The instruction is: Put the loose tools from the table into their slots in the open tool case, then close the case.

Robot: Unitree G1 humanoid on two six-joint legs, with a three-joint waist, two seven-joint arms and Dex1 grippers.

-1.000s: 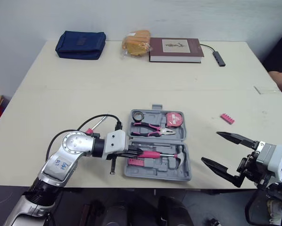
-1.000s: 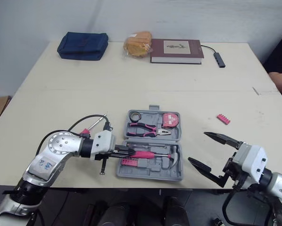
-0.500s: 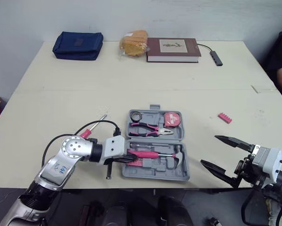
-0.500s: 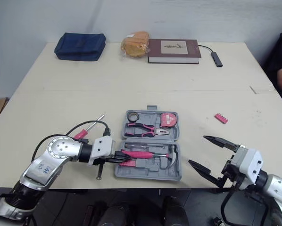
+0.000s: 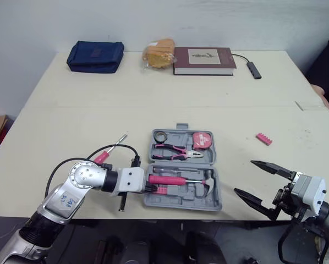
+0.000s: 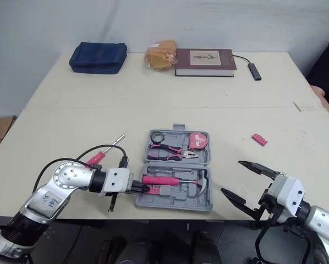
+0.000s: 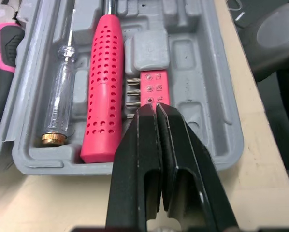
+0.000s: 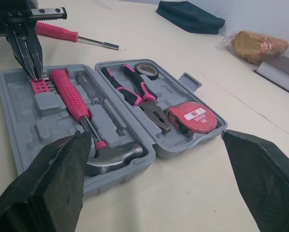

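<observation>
At the lower middle of the frame, the open grey plastic tool case [image 5: 181, 202] lies flat on the pale table [image 5: 153, 99]. The left gripper [image 7: 155, 108] has drawn back over the last second from deeper inside the lower half to that half's left edge. Its two black fingers are now pressed together with nothing between them, their tips right at the pink bit holder [image 7: 150, 89], which sits in its slot. That reads as a placement just finished or being tidied, with this arm free for the next tool. The same half also holds the pink-handled hammer [image 5: 175, 180] and a clear-handled tester screwdriver [image 7: 61, 96], and several moulded recesses beside the bit holder are bare. The upper half carries the pink-and-black pliers [image 5: 175, 150], the pink tape measure [image 5: 203, 140] and a small black tape roll [image 5: 162, 135]. Two tools are not yet stowed: a red-handled screwdriver [image 5: 104, 155] just left of the case, and a small pink bit strip [image 5: 264, 139] well to its right. At the lower right, the right gripper [image 5: 244, 177] hangs by the table's front edge as before, fingers spread wide and empty. The case cannot be closed yet.
</observation>
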